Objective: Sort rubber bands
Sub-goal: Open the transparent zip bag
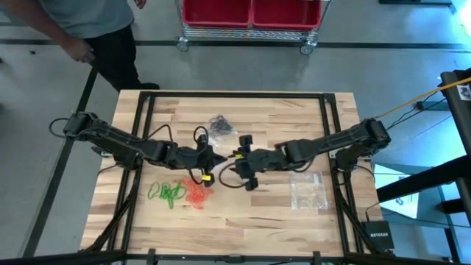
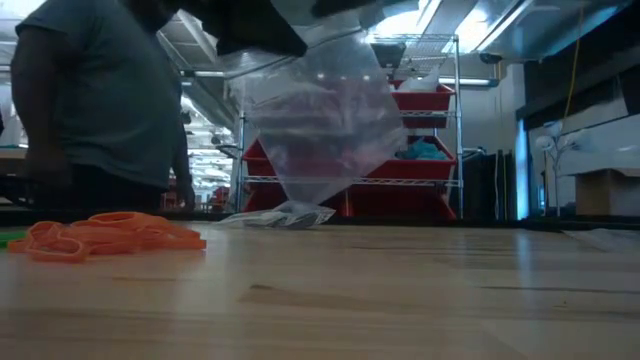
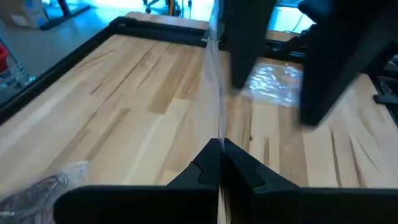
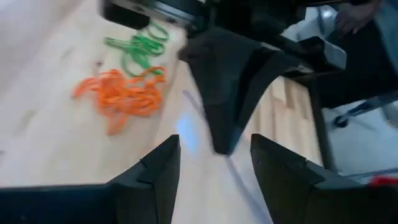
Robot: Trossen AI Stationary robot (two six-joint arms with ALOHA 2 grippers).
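Observation:
Green rubber bands [image 1: 168, 193] and orange ones [image 1: 196, 195] lie in two small heaps on the wooden table, left of centre; the orange heap [image 2: 100, 234] also shows in the low view. Black bands lie inside a crumpled clear bag [image 1: 221, 125] farther back. Over the table's middle my left gripper [image 1: 219, 156] is shut on a clear plastic bag [image 2: 320, 130] that hangs below it. My right gripper [image 1: 241, 157] faces it from the right, open, its fingers [image 4: 158, 171] on either side of the bag's edge and of the left gripper's tip. My left gripper pinches the clear bag's upper edge [image 3: 217, 134] between its two shut fingers, coming level from the table's left. The bag hangs below the fingers, slack and puffed out; its lower end [image 2: 300, 200] is close above the table, touching or not I cannot tell. My right gripper stands open around the same edge [image 4: 186, 134]; whether a finger touches the film I cannot tell.
A second clear bag [image 1: 307, 190] lies flat on the table's right part. Black frame rails [image 1: 144, 147] run along the table's sides. A person [image 1: 96, 29] stands beyond the far left corner, and a wire cart with red bins [image 1: 254, 13] stands behind the table.

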